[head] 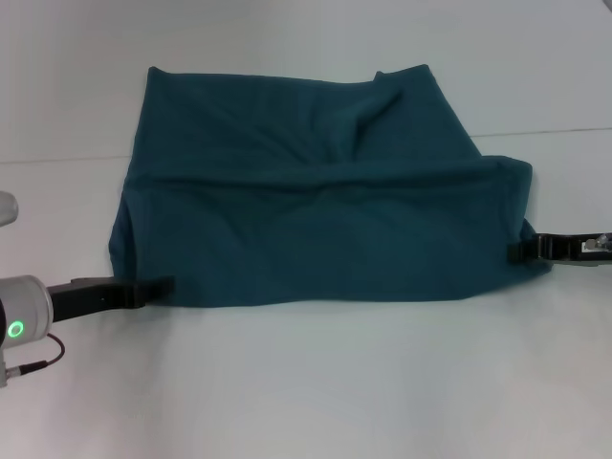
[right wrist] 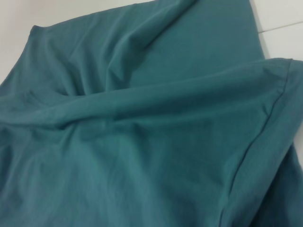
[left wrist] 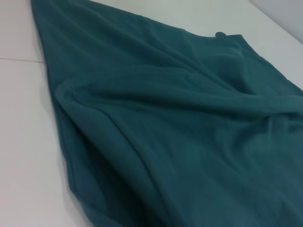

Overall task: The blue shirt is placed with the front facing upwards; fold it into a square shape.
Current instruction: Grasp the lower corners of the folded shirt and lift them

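Observation:
The blue shirt [head: 316,210] lies spread on the white table, plain teal side up, with no lettering showing. A crease runs across its middle, and the near half is doubled over and lies between my two grippers. My left gripper [head: 163,286] is closing on the near left corner. At the near right corner my right gripper [head: 518,251] is shut on the cloth, which bulges around its tips. Both wrist views are filled with folds of the blue shirt [left wrist: 189,132] [right wrist: 142,132], a hemmed edge [right wrist: 255,142] running close to the right camera.
White table [head: 306,382] stretches in front of the shirt and to both sides. A seam in the tabletop [head: 555,131] runs behind the shirt's right side. Nothing else lies on the surface.

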`<state>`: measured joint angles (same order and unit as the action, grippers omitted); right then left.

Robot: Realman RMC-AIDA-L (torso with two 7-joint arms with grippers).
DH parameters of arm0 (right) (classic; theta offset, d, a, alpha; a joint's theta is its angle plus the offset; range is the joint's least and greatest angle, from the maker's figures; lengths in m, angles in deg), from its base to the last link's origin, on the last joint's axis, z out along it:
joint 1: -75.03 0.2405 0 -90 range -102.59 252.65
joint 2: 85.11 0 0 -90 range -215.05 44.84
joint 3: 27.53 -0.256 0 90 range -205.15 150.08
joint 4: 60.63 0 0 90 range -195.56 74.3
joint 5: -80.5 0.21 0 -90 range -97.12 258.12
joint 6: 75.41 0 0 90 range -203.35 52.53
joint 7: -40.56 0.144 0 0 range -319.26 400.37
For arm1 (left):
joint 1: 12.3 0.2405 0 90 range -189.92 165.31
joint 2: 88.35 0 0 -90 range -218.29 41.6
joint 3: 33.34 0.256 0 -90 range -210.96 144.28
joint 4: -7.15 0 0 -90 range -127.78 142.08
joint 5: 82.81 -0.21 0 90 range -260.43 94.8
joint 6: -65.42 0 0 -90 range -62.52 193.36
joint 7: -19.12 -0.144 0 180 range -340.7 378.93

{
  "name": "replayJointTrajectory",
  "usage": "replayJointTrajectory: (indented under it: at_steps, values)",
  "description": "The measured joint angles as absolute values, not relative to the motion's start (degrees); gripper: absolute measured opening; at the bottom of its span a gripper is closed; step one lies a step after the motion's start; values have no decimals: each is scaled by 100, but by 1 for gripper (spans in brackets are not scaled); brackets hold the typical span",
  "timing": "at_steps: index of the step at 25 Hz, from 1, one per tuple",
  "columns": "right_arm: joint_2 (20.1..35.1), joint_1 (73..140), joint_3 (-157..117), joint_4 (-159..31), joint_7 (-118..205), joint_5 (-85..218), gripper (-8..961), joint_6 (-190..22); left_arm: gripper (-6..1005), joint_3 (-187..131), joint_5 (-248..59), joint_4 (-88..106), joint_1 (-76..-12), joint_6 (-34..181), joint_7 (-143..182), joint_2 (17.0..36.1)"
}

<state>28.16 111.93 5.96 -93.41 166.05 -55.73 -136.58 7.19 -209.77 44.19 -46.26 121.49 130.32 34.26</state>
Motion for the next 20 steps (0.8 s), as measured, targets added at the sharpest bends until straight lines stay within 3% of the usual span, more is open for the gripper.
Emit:
replayJointTrajectory:
  at_steps: [16, 20]
  values:
    - [2812, 11039, 590, -9415, 16474, -5352, 37, -13845, 49, 727, -21000, 4484, -4658, 12131, 13063, 3426]
    - [2821, 10881, 586, -9647, 16469, -5252, 37, -14013, 33, 701, -20997, 4664, -4624, 12427, 13148, 3426]
